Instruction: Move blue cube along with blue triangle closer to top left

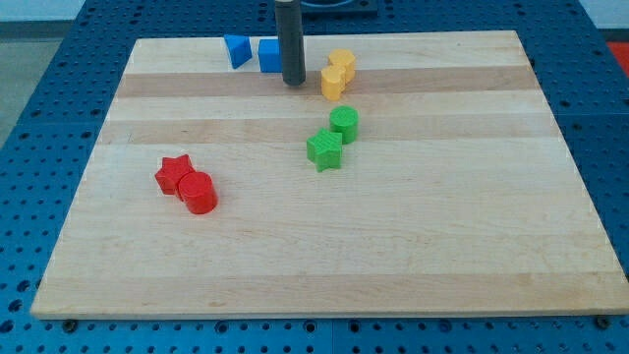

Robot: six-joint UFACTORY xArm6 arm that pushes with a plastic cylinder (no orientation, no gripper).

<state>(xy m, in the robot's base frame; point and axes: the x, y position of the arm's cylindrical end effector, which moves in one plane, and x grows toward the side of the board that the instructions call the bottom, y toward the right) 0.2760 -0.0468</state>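
Near the wooden board's (413, 265) top edge, my tip (293, 83) rests just right of the blue cube (269, 55), with the blue triangle (237, 49) beyond it to the left. No jaws exist on this rod. Two yellow blocks (337, 74) sit just right.

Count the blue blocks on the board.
2. The blue triangle sits near the view's top edge, left of centre; the blue cube is just right of it, against my tip. None seem hidden.
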